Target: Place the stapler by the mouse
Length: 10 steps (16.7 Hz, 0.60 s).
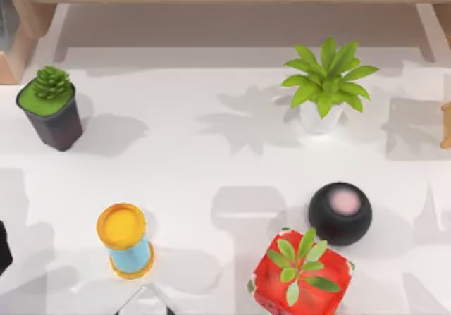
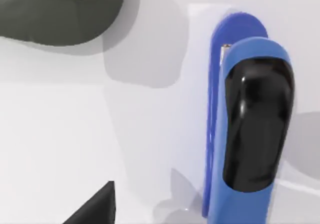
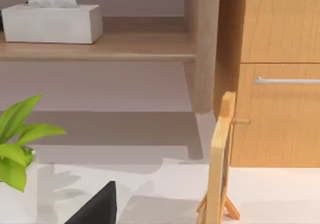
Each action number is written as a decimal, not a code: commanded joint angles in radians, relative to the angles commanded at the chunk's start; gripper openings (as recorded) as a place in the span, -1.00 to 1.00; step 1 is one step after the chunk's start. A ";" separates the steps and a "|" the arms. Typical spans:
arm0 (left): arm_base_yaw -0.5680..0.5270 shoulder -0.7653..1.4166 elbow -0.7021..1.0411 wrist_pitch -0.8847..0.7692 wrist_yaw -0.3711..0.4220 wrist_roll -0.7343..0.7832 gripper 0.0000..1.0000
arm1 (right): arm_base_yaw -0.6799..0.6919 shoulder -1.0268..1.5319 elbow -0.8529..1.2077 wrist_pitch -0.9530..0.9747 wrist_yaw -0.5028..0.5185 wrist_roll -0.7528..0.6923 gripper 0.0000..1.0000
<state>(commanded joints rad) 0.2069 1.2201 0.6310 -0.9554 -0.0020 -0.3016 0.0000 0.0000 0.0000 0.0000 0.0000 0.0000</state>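
From above, the white surface [image 1: 176,167] carries a dark potted succulent [image 1: 51,107] at the left, a leafy plant in a white pot [image 1: 325,89] toward the back right, a yellow-topped blue cylinder [image 1: 125,241], a round black speaker [image 1: 340,213] and a red box with a plant [image 1: 301,273] at the front. A dark part of the left arm [image 1: 3,248] sits at the left edge.

In the left wrist view, the stapler [image 2: 252,129] lies flat on the surface, blue with a glossy black top, directly under the camera. A dark rounded object [image 2: 60,13], possibly the mouse, lies well apart from it. I judge the stapler rigid, fairly light and slick on top; gripping across its narrow sides near the middle looks safest. A dark finger tip [image 2: 95,206] shows, touching nothing; how far the fingers are open I cannot tell.

The right wrist view faces a shelf with a tissue box [image 3: 50,21], a wooden cabinet [image 3: 277,73] and a small wooden easel [image 3: 220,164]; that arm looks parked.
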 joint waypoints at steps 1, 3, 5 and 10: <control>0.003 0.017 0.011 -0.014 0.000 -0.005 1.00 | 0.000 0.000 0.000 0.000 0.000 0.000 1.00; 0.004 0.023 0.016 -0.020 0.000 -0.006 1.00 | 0.000 0.000 0.000 0.000 0.000 0.000 1.00; 0.004 0.023 0.016 -0.020 0.000 -0.006 1.00 | 0.000 0.000 0.000 0.000 0.000 0.000 1.00; 0.005 0.056 -0.029 0.056 -0.001 -0.006 1.00 | 0.000 0.000 0.000 0.000 0.000 0.000 1.00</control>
<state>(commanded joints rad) 0.2115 1.2763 0.6020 -0.8994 -0.0026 -0.3079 0.0000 0.0000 0.0000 0.0000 0.0000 0.0000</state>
